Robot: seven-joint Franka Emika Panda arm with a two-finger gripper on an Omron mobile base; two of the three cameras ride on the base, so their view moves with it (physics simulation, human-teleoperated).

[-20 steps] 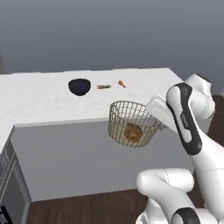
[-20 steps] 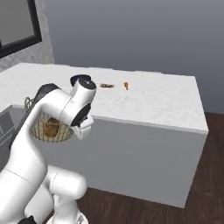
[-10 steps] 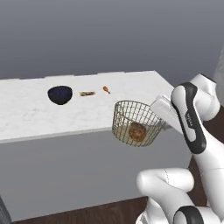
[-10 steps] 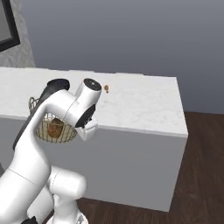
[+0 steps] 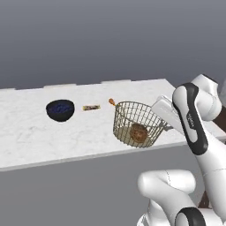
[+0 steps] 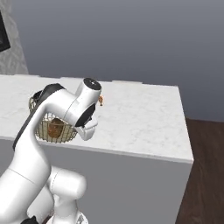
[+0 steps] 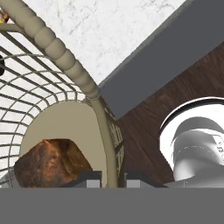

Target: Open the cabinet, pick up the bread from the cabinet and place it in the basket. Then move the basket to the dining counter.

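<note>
Here's the dining counter (image 5: 26,132), a long white marble slab with grey veins and a plain grey front, stretching across the left base view and running out to a square corner in the right base view (image 6: 144,127). Over its near edge hangs the basket (image 5: 137,123), round, open-topped, tan-gold wire mesh with a thick rim; from the right it sits behind the arm's elbow (image 6: 43,127), and whether its base touches the marble I cannot tell. The pincer (image 7: 110,178) is clamped on the basket's rim, one dark fingertip inside the mesh and one outside, the rim squeezed between them. And there's the bread (image 5: 138,132), a small brown crusty lump lying on the basket's solid tan base, plain to see through the wires, and close up in the hand view (image 7: 52,162) right beside the inner fingertip. Further left on the counter, well apart from the basket, stands a dark blue bowl (image 5: 60,109). Between bowl and basket lies a small brown bar (image 5: 91,107), and just beyond the basket's rim a tiny orange bit (image 5: 112,102).
</note>
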